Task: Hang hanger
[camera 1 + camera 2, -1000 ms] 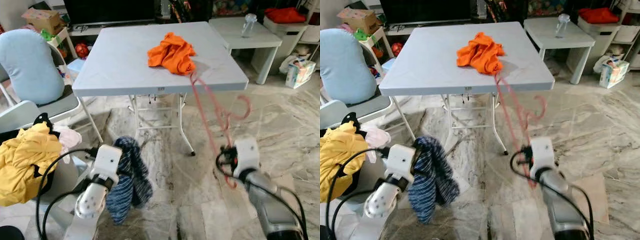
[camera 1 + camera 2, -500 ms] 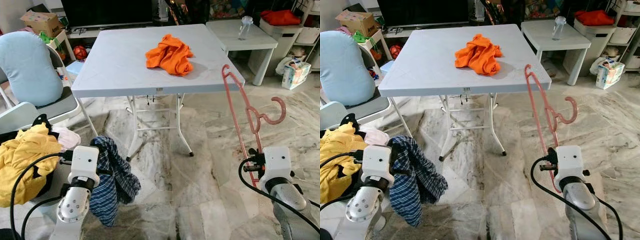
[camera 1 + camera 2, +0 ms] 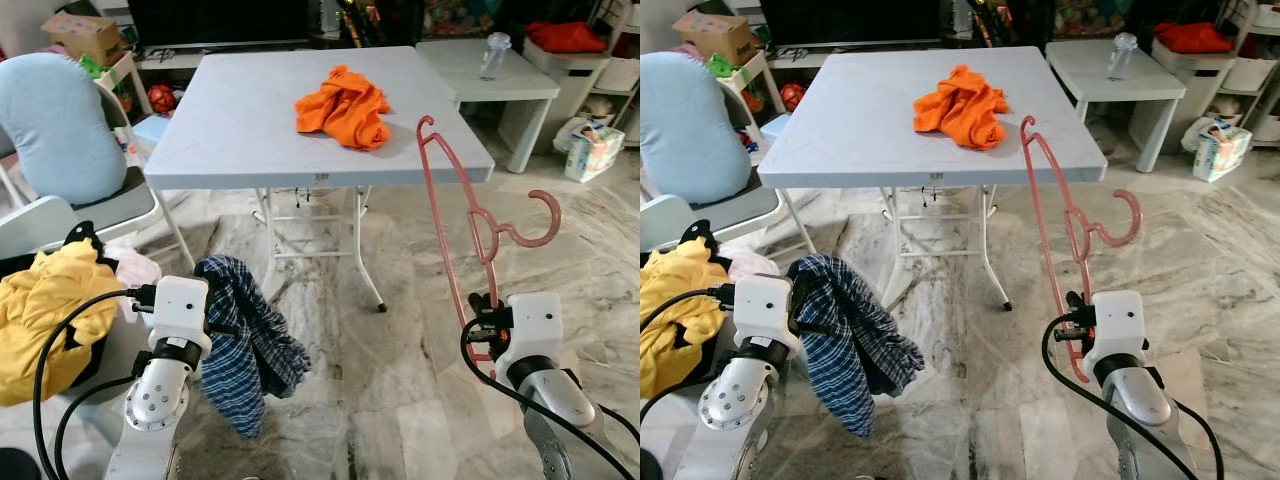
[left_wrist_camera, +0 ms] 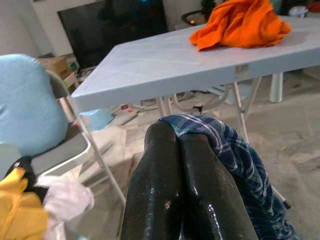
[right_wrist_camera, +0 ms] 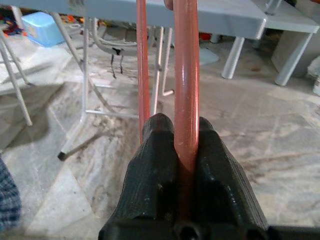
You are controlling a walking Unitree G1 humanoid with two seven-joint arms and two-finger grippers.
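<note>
Folding table (image 3: 250, 120), grey top, stands ahead across the marble floor (image 3: 380, 340). An orange cloth (image 3: 345, 103) lies bunched near its middle, slightly right of centre. A chair with a blue cushion (image 3: 55, 125) sits to the left; a yellow garment (image 3: 45, 310) is heaped below it at the left edge. A low white side table (image 3: 500, 85) with a bottle (image 3: 493, 50) stands beyond on the right.

Left gripper (image 4: 177, 145): fingers pressed together, clamped on a blue plaid shirt (image 3: 245, 345) that drapes down from them, well short of the table.

Right gripper (image 5: 186, 135): fingers closed on the pink hanger (image 3: 470, 215), pinching one of its bars near the low end. The hanger stands nearly upright above the gripper, long axis running up and slightly toward the table; its upper tip reaches in front of the table's near right corner, and its hook (image 3: 535, 225) juts out to the right, away from the shirt.

Key relation: hanger sits entirely on the right arm, shirt entirely on the left, well apart with open floor between. No rail or rod for hanging can be made out here. Judgement: the hanger is in hand and lifted, but not yet hung. The hook faces outward, so the right arm would need to bring that hook over whatever support is chosen. Risk: with the grip low on a long bar, the hanger may swing or pivot.
</note>
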